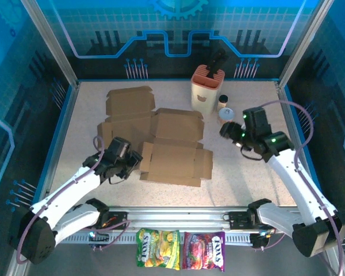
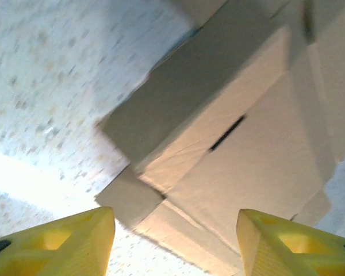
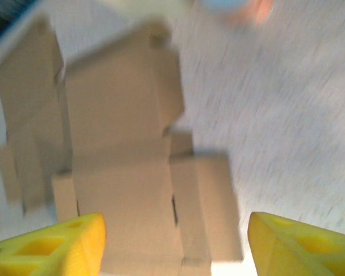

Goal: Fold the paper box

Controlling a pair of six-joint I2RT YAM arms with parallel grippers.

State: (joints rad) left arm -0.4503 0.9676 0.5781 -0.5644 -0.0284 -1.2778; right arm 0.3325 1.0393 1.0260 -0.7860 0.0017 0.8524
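Cardboard box (image 1: 173,162) lies flat just ahead of the left gripper (image 1: 133,163), further ahead of the right gripper (image 1: 226,131); both stand parted, empty. Closing early could snag one flap and drag it askew

The left gripper (image 2: 175,244) and right gripper (image 3: 175,244) both angle downward, their yellow fingers (image 2: 63,241) spread well apart.

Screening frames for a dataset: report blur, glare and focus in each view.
Top external: sharp and evenly lit, paper box crisp. Left wrist: box soft, blown-out glare patch on the table at lower left. Right wrist: heavy motion blur, box edges and table speckle smeared.
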